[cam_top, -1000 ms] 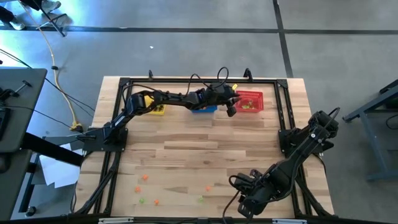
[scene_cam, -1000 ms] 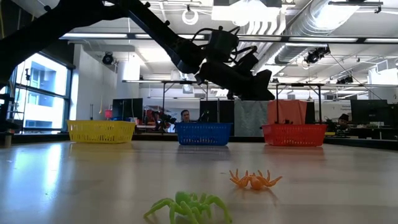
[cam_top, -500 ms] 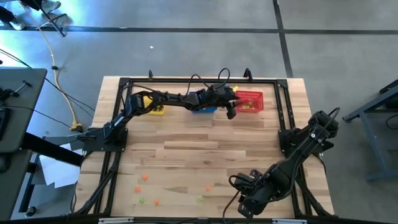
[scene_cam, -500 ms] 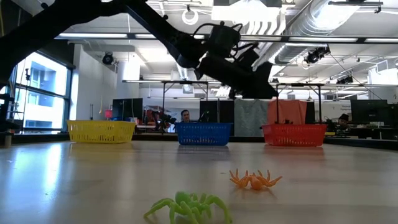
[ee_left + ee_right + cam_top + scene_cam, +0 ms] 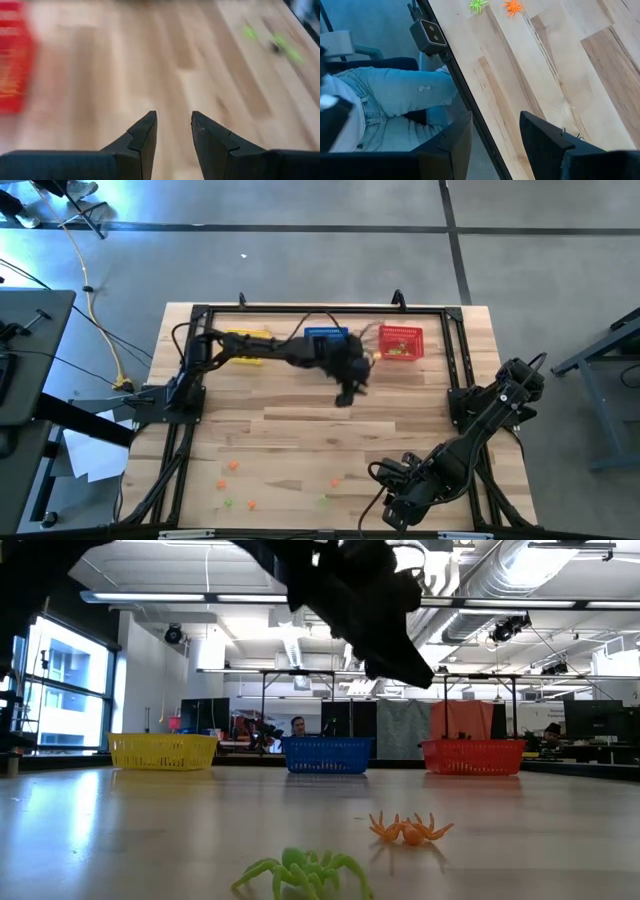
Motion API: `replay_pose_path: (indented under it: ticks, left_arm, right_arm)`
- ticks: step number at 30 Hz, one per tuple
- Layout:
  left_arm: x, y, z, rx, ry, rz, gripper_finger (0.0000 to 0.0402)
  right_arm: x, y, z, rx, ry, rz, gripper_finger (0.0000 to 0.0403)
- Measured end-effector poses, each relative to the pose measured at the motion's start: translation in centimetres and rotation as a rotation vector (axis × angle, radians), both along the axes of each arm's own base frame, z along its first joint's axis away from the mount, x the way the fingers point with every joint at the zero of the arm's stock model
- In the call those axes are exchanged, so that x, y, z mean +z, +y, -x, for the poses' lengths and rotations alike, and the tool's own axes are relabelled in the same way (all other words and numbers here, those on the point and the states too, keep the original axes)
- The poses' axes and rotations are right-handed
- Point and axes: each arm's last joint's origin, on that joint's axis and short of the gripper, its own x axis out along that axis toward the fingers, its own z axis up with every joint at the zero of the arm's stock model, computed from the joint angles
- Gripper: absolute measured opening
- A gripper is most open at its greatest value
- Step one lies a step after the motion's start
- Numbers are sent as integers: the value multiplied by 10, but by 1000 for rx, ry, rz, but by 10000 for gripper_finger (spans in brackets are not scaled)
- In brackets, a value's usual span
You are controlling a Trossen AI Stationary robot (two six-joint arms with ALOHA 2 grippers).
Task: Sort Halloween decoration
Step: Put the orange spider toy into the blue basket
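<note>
Pale wood planks make up the table (image 5: 330, 430), which is framed by a black rail. Along its far edge three mesh baskets are lined up: a yellow basket (image 5: 162, 750), a blue basket (image 5: 327, 754) and a red basket (image 5: 473, 756).

The left arm is stretched across the far half of the table, and the left gripper (image 5: 345, 393) is seen blurred over bare wood just in front of the blue and red baskets. In the left wrist view its jaws stand a narrow gap apart, with only wood seen between them and nothing held.

The right arm is folded at the near right corner, where the right gripper (image 5: 392, 507) hangs at the table's edge. Its jaws are held apart and empty in the right wrist view. Beyond that edge a seated person's jeans (image 5: 395, 100) are seen.

The Halloween decoration is found scattered on the near part of the table, well apart from the baskets. A green spider (image 5: 303, 872) lies closest to the low camera, with an orange spider (image 5: 410, 829) just behind it. A few more orange and green specks are seen from above near the front left, too small to be told apart with certainty. Small items seem to lie in the red basket, though they cannot be made out.
</note>
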Motion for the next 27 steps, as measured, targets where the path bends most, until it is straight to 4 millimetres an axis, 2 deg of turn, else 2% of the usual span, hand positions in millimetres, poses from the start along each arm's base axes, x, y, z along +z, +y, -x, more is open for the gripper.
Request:
replay_pose_path:
  ticks: [9, 14, 19, 27]
  left_arm:
    - [15, -111, 40, -258, 269, -41, 107]
    - [14, -164, 57, -255, 334, -163, 107]
    - [15, -193, 65, -199, 315, -224, 107]
    - [17, -231, 75, -254, 264, -196, 107]
  right_arm:
    - [0, 0, 0, 0, 0, 0, 160]
    - [0, 0, 0, 20, -11, 4, 160]
    - [0, 0, 0, 233, -70, 98, 160]
    - [1, -2, -2, 243, -84, 118, 160]
